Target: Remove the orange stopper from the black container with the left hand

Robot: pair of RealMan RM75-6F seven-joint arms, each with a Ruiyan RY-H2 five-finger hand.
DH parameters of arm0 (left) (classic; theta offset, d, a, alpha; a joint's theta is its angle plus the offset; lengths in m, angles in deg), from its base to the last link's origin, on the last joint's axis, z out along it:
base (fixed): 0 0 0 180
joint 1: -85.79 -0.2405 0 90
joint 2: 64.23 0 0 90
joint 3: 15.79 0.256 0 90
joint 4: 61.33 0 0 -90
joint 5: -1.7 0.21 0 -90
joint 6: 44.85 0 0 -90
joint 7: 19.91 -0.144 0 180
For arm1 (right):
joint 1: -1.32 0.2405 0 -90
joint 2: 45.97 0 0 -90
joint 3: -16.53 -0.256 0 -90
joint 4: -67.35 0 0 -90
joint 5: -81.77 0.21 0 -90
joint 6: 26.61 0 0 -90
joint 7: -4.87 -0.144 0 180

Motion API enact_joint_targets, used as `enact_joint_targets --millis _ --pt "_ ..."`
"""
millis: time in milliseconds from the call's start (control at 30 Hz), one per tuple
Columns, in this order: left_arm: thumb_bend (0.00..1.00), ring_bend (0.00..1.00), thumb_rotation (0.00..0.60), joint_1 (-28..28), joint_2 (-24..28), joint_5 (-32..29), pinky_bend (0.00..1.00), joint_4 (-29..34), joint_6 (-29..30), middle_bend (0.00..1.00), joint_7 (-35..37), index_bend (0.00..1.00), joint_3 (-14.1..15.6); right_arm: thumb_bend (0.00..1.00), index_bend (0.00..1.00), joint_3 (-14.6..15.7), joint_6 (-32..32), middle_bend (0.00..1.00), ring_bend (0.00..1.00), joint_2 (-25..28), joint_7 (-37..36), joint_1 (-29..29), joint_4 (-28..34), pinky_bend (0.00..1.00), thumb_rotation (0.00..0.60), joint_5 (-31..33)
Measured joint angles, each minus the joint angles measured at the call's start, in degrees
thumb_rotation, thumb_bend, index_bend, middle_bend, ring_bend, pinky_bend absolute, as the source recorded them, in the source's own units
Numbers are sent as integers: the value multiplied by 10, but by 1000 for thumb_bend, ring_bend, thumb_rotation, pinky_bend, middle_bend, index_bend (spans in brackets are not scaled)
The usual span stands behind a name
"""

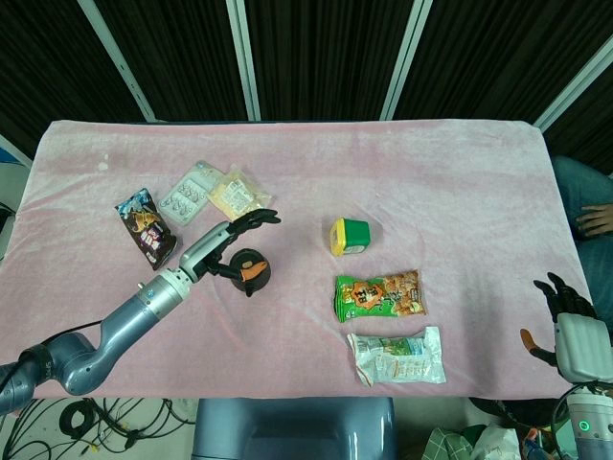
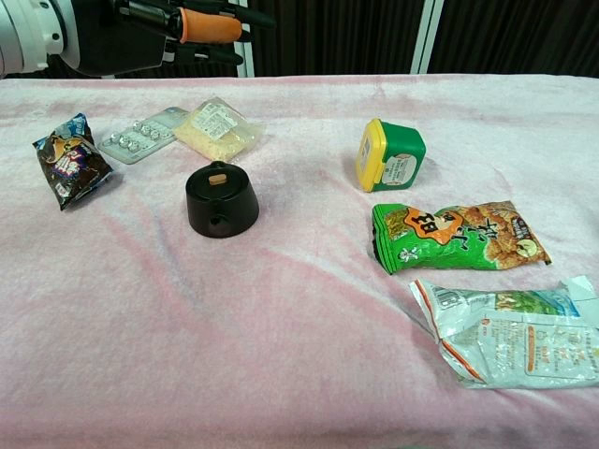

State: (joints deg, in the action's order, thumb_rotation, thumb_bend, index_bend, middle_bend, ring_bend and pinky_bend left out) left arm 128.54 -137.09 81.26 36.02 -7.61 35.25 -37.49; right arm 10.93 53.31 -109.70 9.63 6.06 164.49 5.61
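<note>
One robot hand (image 1: 233, 241) hovers over the stoppered black container (image 2: 221, 200).

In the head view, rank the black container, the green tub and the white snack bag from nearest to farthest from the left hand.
1. Black container, just beneath the left hand.
2. Green tub, mid-table to its right.
3. White snack bag, near the front edge, far right.

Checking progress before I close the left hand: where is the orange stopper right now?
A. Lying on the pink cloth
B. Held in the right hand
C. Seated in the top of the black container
C: chest view shows the orange stopper still seated in the black container, left hand above.
</note>
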Motion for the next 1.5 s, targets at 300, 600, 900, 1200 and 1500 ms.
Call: enact_joint_targets --millis 300,600,900,1200,1500 --pt "358 0 600 6 2 16 52 -8 0 145 -7 155 16 203 182 1 2 68 137 1 0 0 0 185 600 -3" --pt "359 0 600 9 -4 18 52 -28 14 148 -83 202 32 203 182 3 4 68 137 2 0 -1 1 185 600 -9" --pt "358 0 600 6 -14 -17 55 -38 30 147 -174 214 48 203 182 4 10 68 137 2 -6 -4 2 185 600 -14" --pt "358 0 600 15 -36 -66 51 -69 33 119 -261 225 60 204 182 2 8 68 137 3 -12 -4 0 185 600 -10" --pt "358 0 600 24 -66 -162 27 -84 63 65 -406 352 67 203 182 2 10 68 137 2 -10 -4 0 185 600 -11"
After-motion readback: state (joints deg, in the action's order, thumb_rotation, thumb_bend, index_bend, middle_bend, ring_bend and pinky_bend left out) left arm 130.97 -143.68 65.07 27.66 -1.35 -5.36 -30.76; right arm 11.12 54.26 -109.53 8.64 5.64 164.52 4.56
